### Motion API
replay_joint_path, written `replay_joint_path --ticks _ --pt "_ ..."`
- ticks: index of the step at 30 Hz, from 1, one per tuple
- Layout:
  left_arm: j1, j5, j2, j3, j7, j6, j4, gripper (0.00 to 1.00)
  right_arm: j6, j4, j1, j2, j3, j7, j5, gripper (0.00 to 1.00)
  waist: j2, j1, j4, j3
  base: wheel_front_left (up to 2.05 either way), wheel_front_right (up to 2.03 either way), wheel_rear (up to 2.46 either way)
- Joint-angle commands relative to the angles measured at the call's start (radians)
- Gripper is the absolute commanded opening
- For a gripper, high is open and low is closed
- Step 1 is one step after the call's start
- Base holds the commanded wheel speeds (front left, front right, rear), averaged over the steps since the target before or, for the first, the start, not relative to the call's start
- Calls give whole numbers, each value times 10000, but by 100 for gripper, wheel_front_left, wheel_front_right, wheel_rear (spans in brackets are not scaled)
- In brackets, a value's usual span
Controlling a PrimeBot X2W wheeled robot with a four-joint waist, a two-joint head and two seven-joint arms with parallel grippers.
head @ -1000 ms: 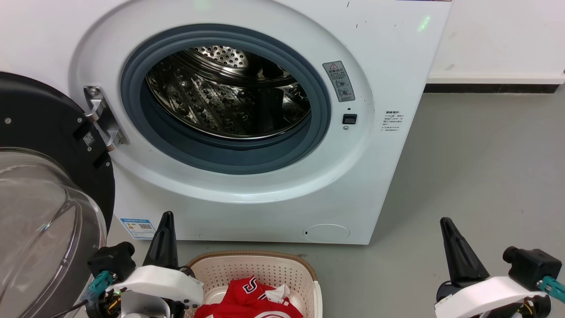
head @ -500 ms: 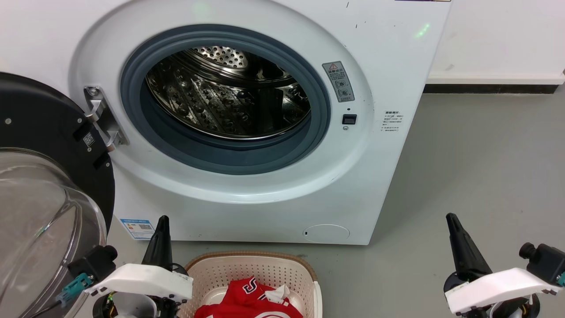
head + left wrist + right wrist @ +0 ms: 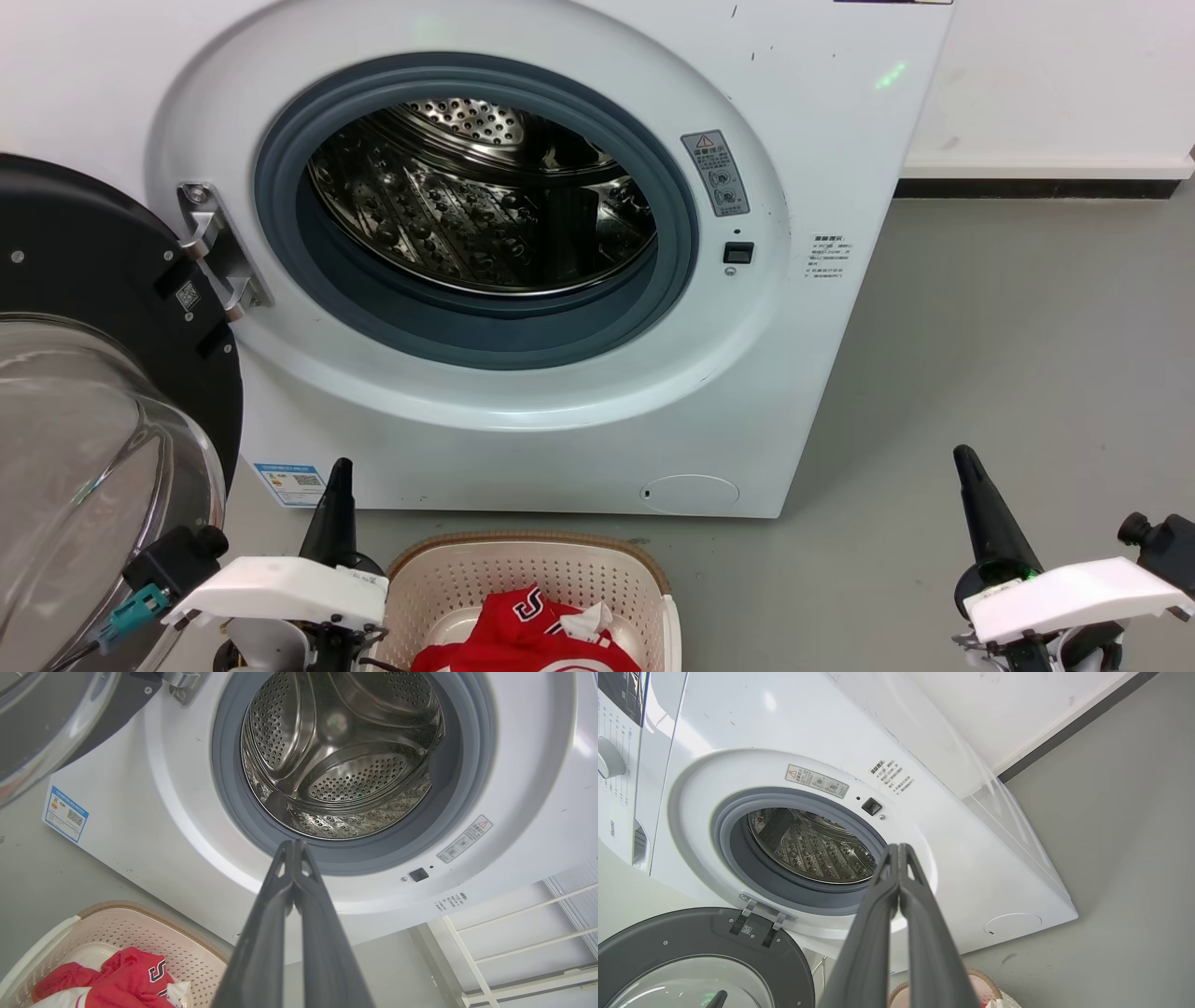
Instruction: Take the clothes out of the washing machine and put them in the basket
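Left gripper (image 3: 294, 847): jaws together, holding nothing.
Right gripper (image 3: 899, 848): jaws together, holding nothing.
Washing machine (image 3: 822, 140), one: door (image 3: 84, 261) open. It carries a grey warning sticker (image 3: 715, 172) and a blue-edged QR label (image 3: 291, 483), print too small to read.
Basket (image 3: 523, 560), one, on the floor before the machine: red clothes (image 3: 513, 639) inside, white "S" showing; garment count unclear.

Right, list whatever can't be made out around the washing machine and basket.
Front floor of the drum: head view, hidden behind the grey rim.
Near half of the basket: head view, cut by the bottom edge; clothes uncountable.
Warning label text: too small in each view.
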Motion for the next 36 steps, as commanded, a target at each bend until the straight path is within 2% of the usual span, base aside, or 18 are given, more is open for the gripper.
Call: replay_joint_path --ticks 1,36 --pt "-274 -342 -12 80 78 -97 -71 0 0 -17 -261 -76 -41 39 373 0 0 -1 -1 -2 0 0 0" --pt "-384 -4019 -157 667 1001 -562 188 0 0 701 -718 -83 -419 569 4295 0 0 -1 -20 -36 0 0 0"
